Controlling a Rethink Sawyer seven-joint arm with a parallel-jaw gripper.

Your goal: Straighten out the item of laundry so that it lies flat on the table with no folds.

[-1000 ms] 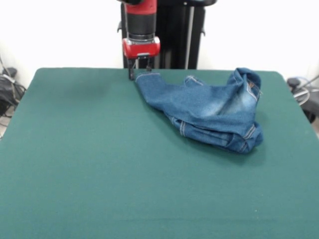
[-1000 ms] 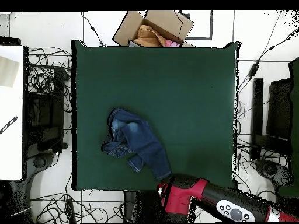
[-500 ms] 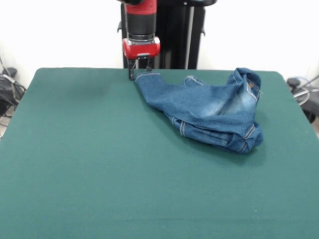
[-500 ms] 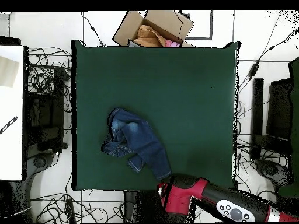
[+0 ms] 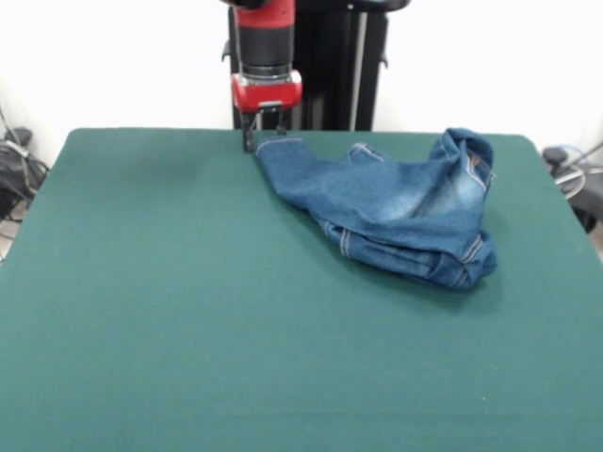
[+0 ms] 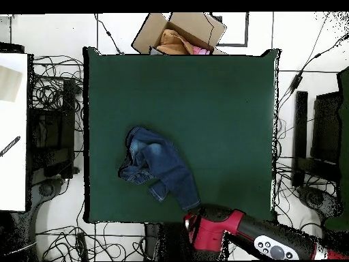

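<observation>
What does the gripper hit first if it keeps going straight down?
Likely the table: the gripper points down just beside the tip of the stretched-out leg near the table edge. It may already touch; depth is unclear.

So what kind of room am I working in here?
Most likely a robotics lab, not a home: loose cables trail over the floor round the green-clothed table, equipment stands flank it, and a cardboard box holds more cloth.
</observation>
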